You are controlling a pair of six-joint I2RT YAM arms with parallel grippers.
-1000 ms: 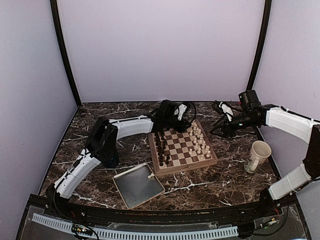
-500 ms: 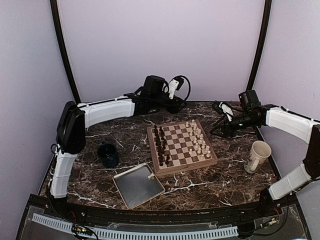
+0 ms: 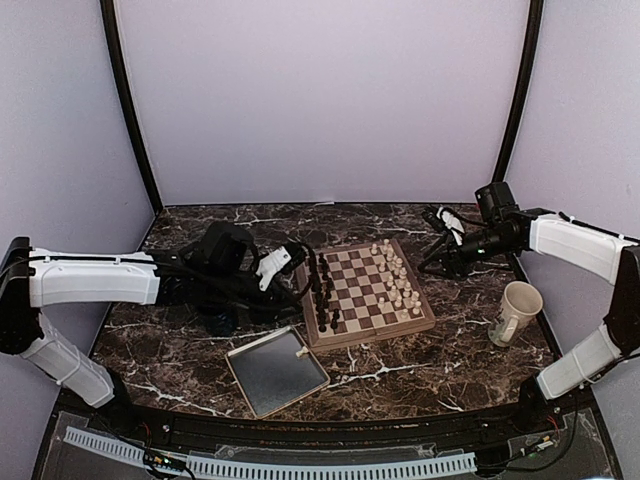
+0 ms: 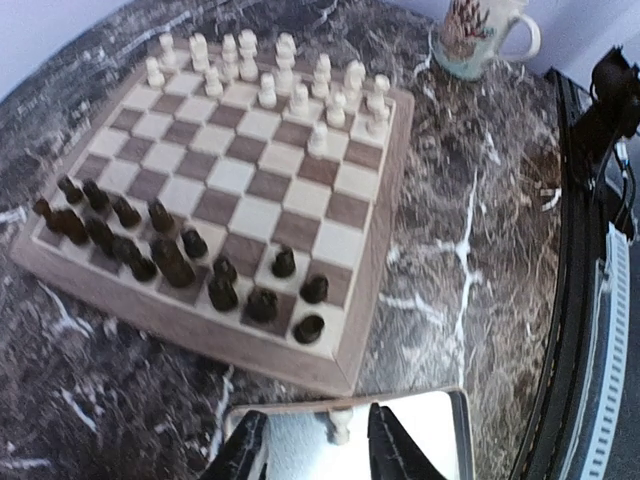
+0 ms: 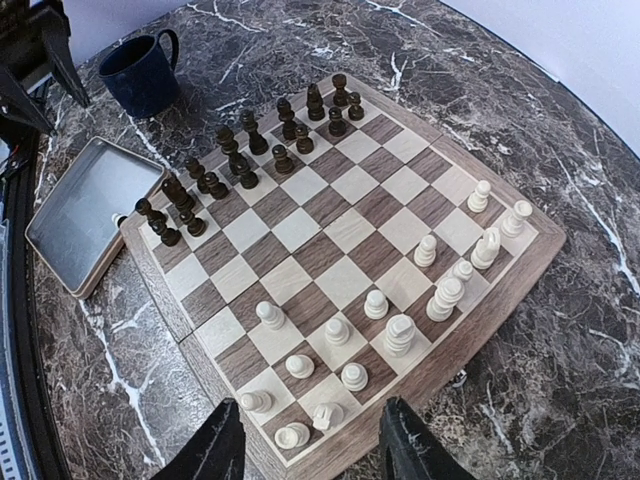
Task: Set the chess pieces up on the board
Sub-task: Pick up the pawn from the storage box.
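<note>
The board [image 3: 385, 322] sits mid-table, with cream-white chess pieces [image 3: 398, 282] on its right rows and dark pieces [image 3: 322, 290] on its left rows. One white piece [image 3: 302, 352] lies in the grey tray [image 3: 265, 385]. My left gripper [image 3: 298, 275] is open and empty, beside the board's left edge. In the left wrist view the white piece [image 4: 341, 425] lies just ahead, between my open fingertips [image 4: 245, 452]. My right gripper [image 3: 432, 262] is open and empty, above the board's far right edge. In the right wrist view the white pieces [image 5: 388, 318] lie below it.
A patterned cream cup [image 3: 518, 312] stands right of the board. A dark blue mug [image 5: 148, 72] stands left of the board, mostly hidden under my left arm in the top view. The tray touches the board's near left corner [image 4: 345, 375].
My left arm has swung from the back of the table down to the left of the board, its gripper now near the tray. The right arm has barely moved.
</note>
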